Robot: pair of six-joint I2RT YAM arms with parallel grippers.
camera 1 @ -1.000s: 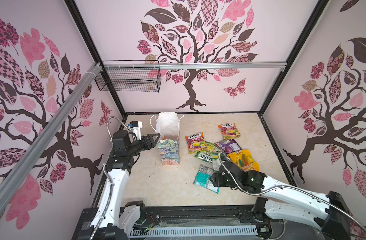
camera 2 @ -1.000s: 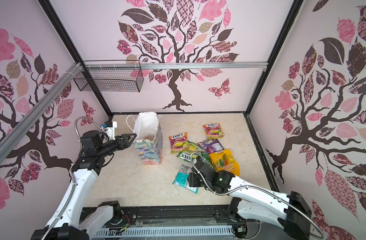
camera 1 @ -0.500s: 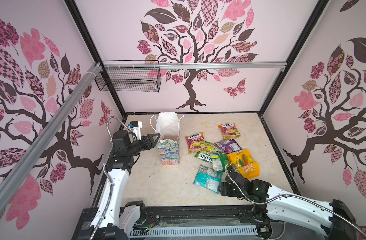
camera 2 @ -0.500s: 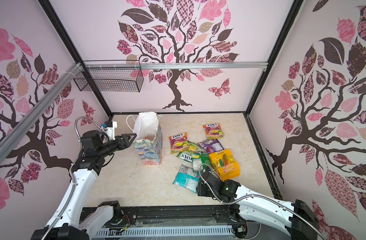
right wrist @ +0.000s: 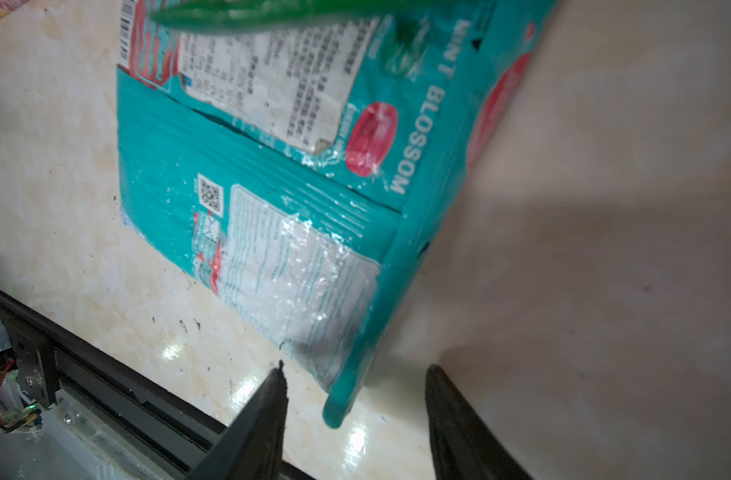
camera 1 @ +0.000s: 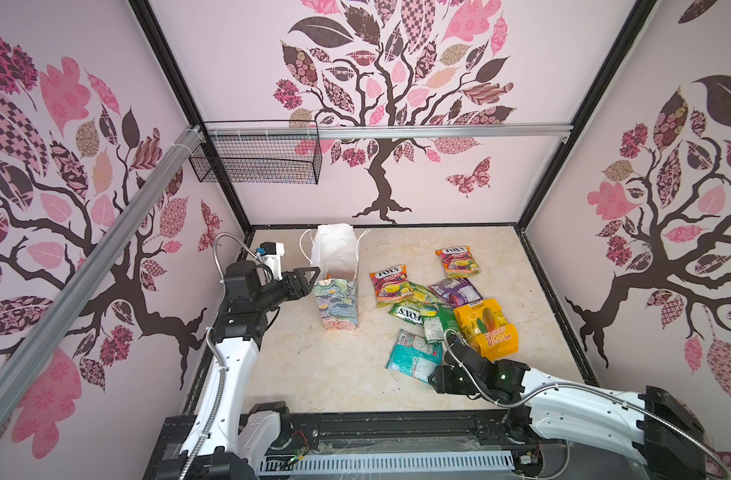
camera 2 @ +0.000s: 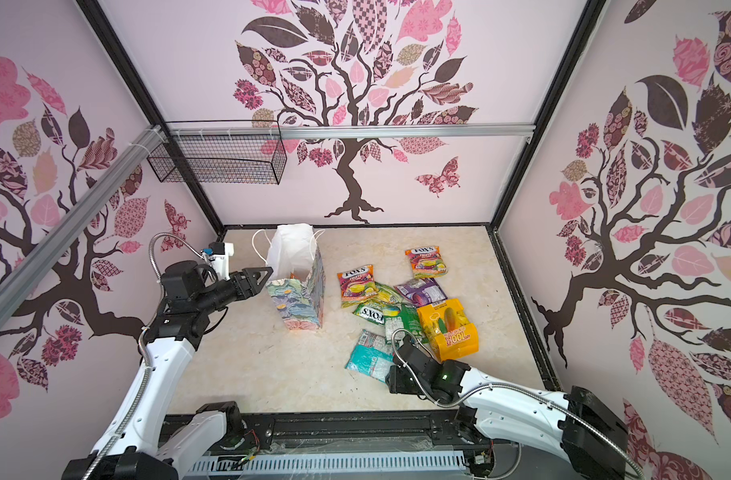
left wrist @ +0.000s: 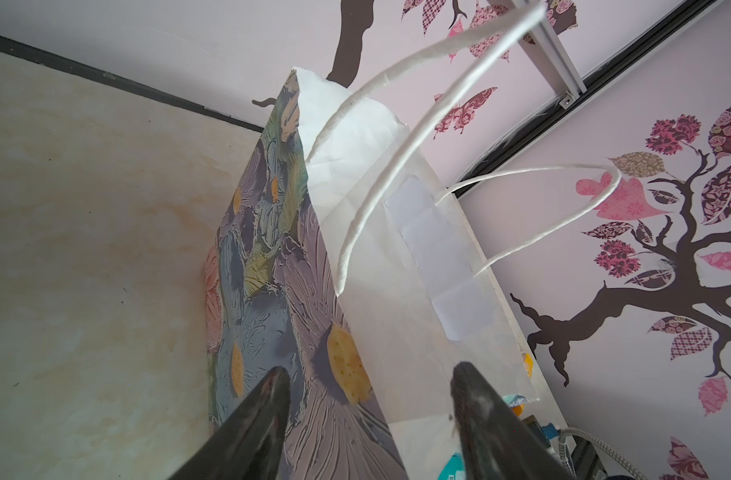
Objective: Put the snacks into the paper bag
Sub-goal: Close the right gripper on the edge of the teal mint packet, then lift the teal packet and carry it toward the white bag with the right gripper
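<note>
The paper bag [camera 1: 337, 307] [camera 2: 301, 303] stands upright at the left of the floor, floral outside and white inside. My left gripper [camera 1: 310, 282] [left wrist: 370, 386] is open at its rim, and the floral wall [left wrist: 272, 249] runs between the jaws. Several snacks lie to the right: an orange FOX'S packet [camera 1: 457, 262], a pink one [camera 1: 391, 284], a purple one [camera 1: 455, 291], green ones [camera 1: 409, 311] and a yellow pouch [camera 1: 486, 326]. The teal packet [camera 1: 413, 351] [right wrist: 293, 208] lies nearest the front. My right gripper [camera 1: 432, 376] [right wrist: 355, 386] is open, low at the packet's near corner, which pokes between the fingers.
A black wire basket [camera 1: 256, 158] hangs from the rail at the back left. The black front frame [camera 1: 397, 419] [right wrist: 106, 374] runs just in front of my right gripper. Patterned walls close in the floor on three sides.
My right arm has drawn back from over the teal packet toward the front edge and dropped low at its corner, its jaws narrowing a little. The left arm and the bag have not moved.
</note>
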